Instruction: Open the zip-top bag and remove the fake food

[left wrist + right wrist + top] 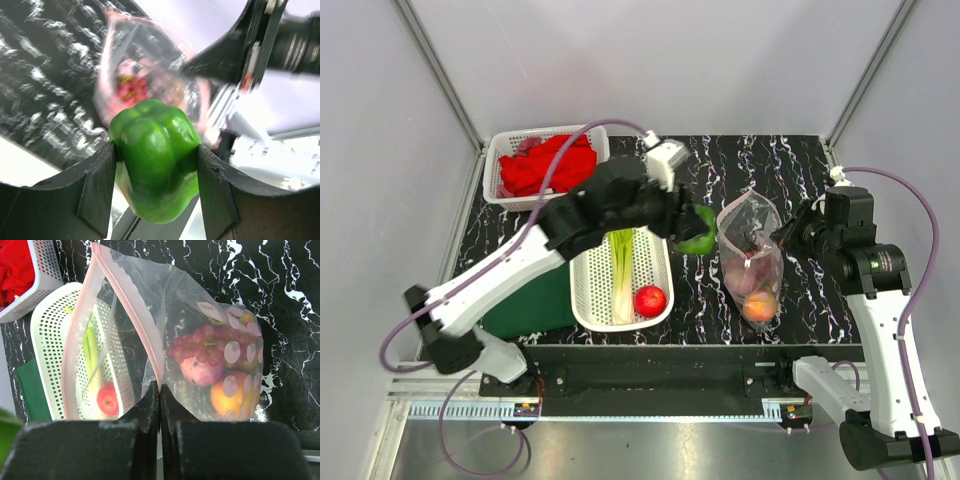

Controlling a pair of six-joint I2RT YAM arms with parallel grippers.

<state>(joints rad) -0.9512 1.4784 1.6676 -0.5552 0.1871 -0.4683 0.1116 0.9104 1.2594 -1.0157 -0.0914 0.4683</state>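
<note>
top view: the left arm (pixel 520 258) stretched across the black marbled counter (pixel 795 165); the left jaws were clenched on the green pepper (pixel 697 236), held just beside the left edge of the zip-top bag (pixel 752 250); the bag sat on the counter right of centre, its mouth towards the far side, with the orange peach (pixel 761 305) at its near end; the right jaws pinched the bag's right rim; a round-cornered rectangular white basket (pixel 588 300) near the middle held the leek (pixel 623 275) and the red apple (pixel 650 300); a rectangular basket (pixel 506 190) at far left held a red cloth (pixel 548 165).

left wrist view: the pepper filled the gap between both black fingers (pixel 97 190), touching each; the bag behind it was blurred.

right wrist view: the right jaws were pressed shut on the pinkish zip strip; the mouth gaped open; purple grapes (pixel 199 347) lay above the peach inside.
</note>
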